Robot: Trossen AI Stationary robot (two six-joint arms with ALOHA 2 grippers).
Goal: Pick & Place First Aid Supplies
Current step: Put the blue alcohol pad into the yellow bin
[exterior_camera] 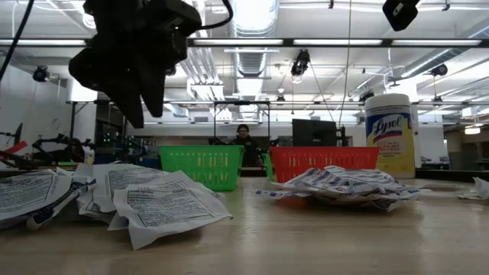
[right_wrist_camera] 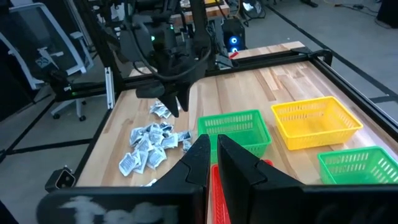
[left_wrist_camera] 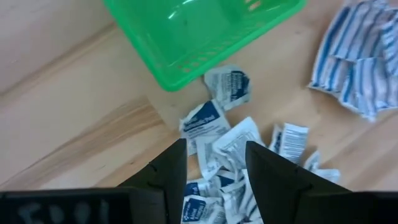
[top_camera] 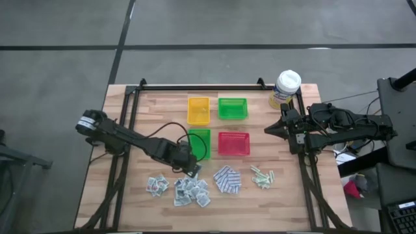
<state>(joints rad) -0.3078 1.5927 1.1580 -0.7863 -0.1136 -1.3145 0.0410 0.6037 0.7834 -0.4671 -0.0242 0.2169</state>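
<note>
First aid supplies: small flat packets in four heaps along the near edge of the bench (top_camera: 162, 110), none of them in a tray.
White-grey sachets (top_camera: 192, 192): the heap right under the left claw, with a smaller heap (top_camera: 156, 185) just to its outer side; through the left wrist view the printed sachets (left_wrist_camera: 219, 134) show between and beyond the fingers.
Blue-and-white pads (top_camera: 227, 179): a loose pile just beside the sachets, on the side away from the left arm's base.
Pale green strips (top_camera: 262, 177): a few thin ones past the pads, well apart from the left claw and nearer the right arm.
Left claw (top_camera: 192, 170): held above the sachet heap with its fingers (left_wrist_camera: 168, 174) apart; nothing is between them. From table height it hangs clear over the packets (exterior_camera: 164, 202).
Green tray (top_camera: 199, 143): just beyond the left claw, its corner close to the nearest sachets (left_wrist_camera: 227, 84).
Red tray (top_camera: 233, 143): beside that green tray, near the pads.
Yellow tray (top_camera: 199, 110) and second green tray (top_camera: 233, 108): in the back row, well apart from the left claw.
Right claw (top_camera: 268, 129): parked at the bench's far side, fingers (right_wrist_camera: 198, 158) together, holding nothing.
Yellow canister (top_camera: 286, 89): white-lidded, upright, just behind the right claw.
Person (exterior_camera: 244, 143): seated in the room behind the bench.
</note>
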